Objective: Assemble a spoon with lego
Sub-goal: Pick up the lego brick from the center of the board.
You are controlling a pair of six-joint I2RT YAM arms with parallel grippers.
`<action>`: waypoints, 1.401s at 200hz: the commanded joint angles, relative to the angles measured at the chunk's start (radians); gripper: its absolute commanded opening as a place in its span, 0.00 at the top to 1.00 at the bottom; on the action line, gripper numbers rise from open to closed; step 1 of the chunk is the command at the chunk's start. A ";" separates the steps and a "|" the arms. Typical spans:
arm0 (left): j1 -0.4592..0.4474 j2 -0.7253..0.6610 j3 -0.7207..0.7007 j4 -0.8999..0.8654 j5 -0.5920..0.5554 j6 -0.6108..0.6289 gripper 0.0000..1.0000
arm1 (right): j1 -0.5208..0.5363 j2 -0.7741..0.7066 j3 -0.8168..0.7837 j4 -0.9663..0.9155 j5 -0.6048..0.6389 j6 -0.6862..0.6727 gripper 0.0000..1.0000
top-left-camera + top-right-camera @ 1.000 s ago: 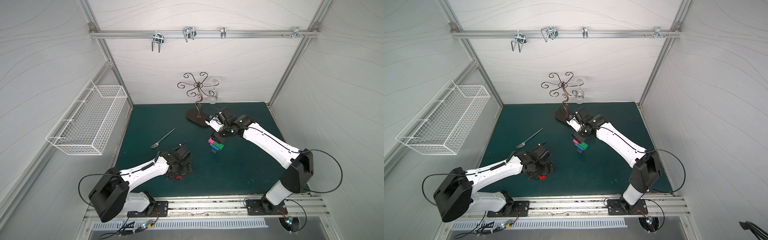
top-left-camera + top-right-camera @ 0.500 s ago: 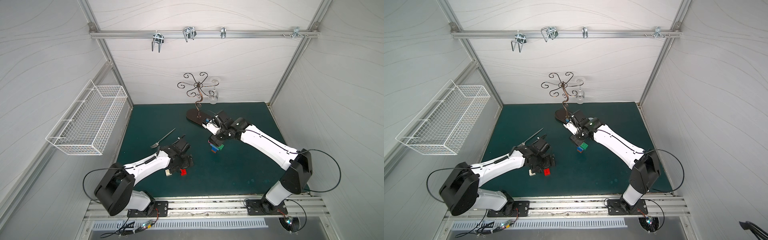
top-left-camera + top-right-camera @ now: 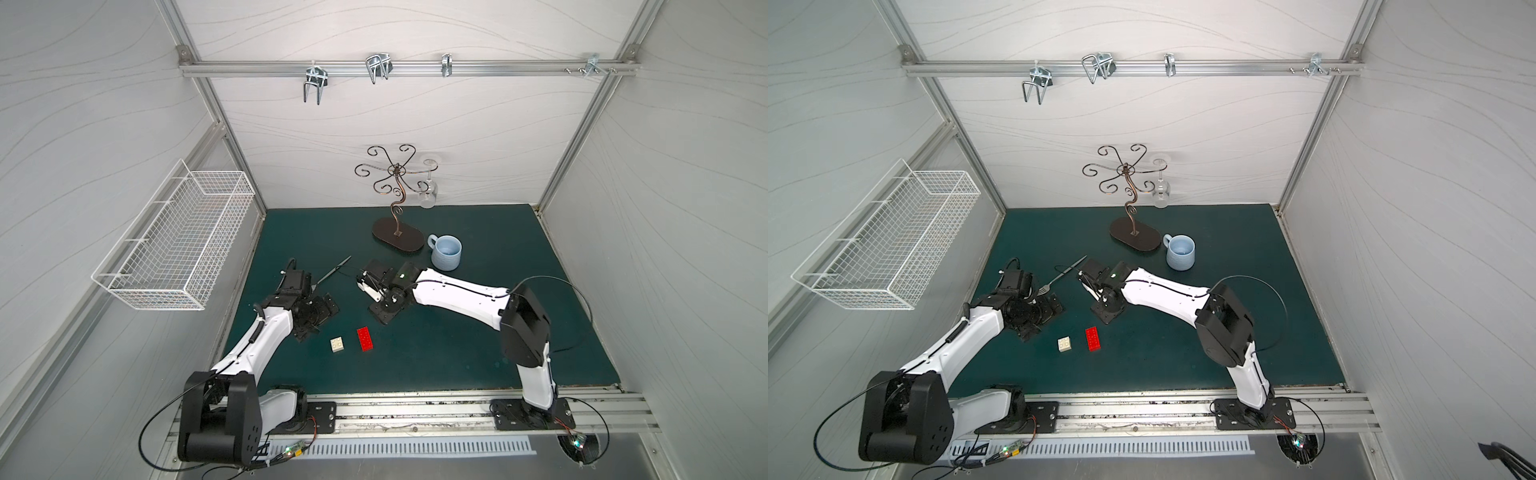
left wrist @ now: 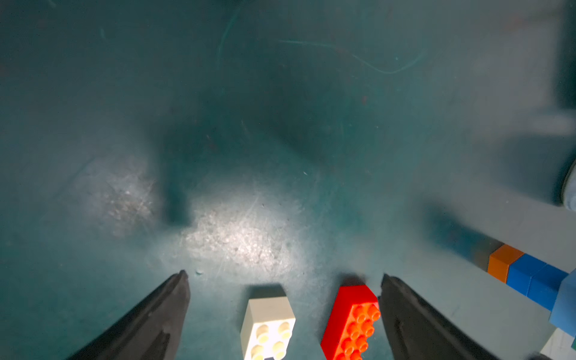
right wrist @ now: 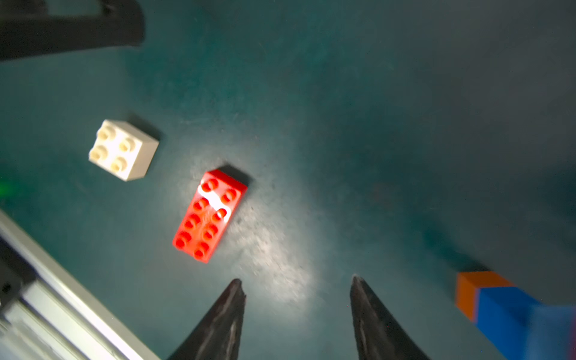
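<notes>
Left claw (image 4: 284,276) was spread wide and empty. White brick (image 4: 269,324) and red brick (image 4: 352,321) were seen in its gap, studs up, side by side on the counter (image 3: 457,332), not touching. Right claw (image 5: 296,280) was part-spread, with nothing between the tips. Part-built spoon (image 5: 498,305) was seen just outside one right finger, orange-and-blue stem only. It was hidden in both top views.

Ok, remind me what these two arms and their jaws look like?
The left arm and right arm both have glossy white link shells, bulky black joint housings and black wrists. Thin black cables loop off each arm. Each arm ends in a pair of black, tapered, pointed jaws. A small green light glows on the right wrist.
</notes>
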 commanded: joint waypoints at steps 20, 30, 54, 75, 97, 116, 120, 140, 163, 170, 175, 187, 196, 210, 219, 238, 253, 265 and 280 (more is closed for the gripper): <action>0.025 -0.016 -0.050 0.086 0.019 0.005 0.00 | 0.031 0.072 0.049 -0.019 -0.040 0.214 0.43; 0.026 -0.008 -0.054 0.094 0.019 0.005 0.00 | 0.043 0.083 0.049 -0.012 -0.036 0.225 0.43; 0.028 0.008 -0.076 0.122 0.024 -0.005 0.00 | 0.070 0.107 0.063 -0.012 -0.035 0.231 0.44; 0.028 0.017 -0.079 0.131 0.025 -0.005 0.00 | 0.094 0.127 0.071 -0.021 -0.034 0.233 0.44; 0.028 0.011 -0.086 0.136 0.022 -0.008 0.00 | 0.110 0.137 0.074 -0.016 -0.034 0.231 0.44; 0.028 0.006 -0.090 0.140 0.022 -0.008 0.00 | 0.115 0.153 0.084 -0.015 -0.041 0.236 0.44; 0.028 0.007 -0.090 0.139 0.022 -0.007 0.00 | 0.115 0.156 0.086 -0.015 -0.049 0.233 0.44; 0.028 0.013 -0.090 0.142 0.022 -0.007 0.00 | 0.123 0.175 0.095 -0.005 -0.064 0.231 0.46; 0.028 0.017 -0.090 0.144 0.026 -0.006 0.00 | 0.129 0.203 0.118 -0.017 -0.061 0.224 0.47; 0.028 0.017 -0.090 0.145 0.027 -0.004 0.00 | 0.130 0.209 0.124 -0.020 -0.054 0.223 0.47; 0.028 0.017 -0.090 0.145 0.027 -0.006 0.00 | 0.130 0.214 0.126 -0.021 -0.048 0.224 0.47; 0.028 0.013 -0.090 0.145 0.028 -0.006 0.00 | 0.130 0.219 0.130 -0.021 -0.038 0.220 0.47; 0.028 0.013 -0.090 0.147 0.028 -0.004 0.00 | 0.129 0.222 0.133 -0.017 -0.030 0.218 0.47; 0.028 0.011 -0.090 0.147 0.030 -0.004 0.00 | 0.130 0.226 0.139 -0.012 -0.026 0.214 0.48; 0.028 0.011 -0.090 0.147 0.031 -0.003 0.00 | 0.130 0.233 0.145 -0.016 -0.022 0.211 0.48; 0.028 0.014 -0.090 0.148 0.034 -0.001 0.00 | 0.130 0.251 0.164 -0.043 0.000 0.205 0.50; 0.028 0.014 -0.090 0.148 0.034 0.000 0.00 | 0.130 0.254 0.162 -0.049 0.019 0.200 0.52; 0.028 0.012 -0.090 0.148 0.034 0.000 0.00 | 0.129 0.254 0.159 -0.049 0.027 0.196 0.54; 0.028 0.012 -0.090 0.148 0.034 0.002 0.00 | 0.130 0.255 0.160 -0.059 0.045 0.191 0.57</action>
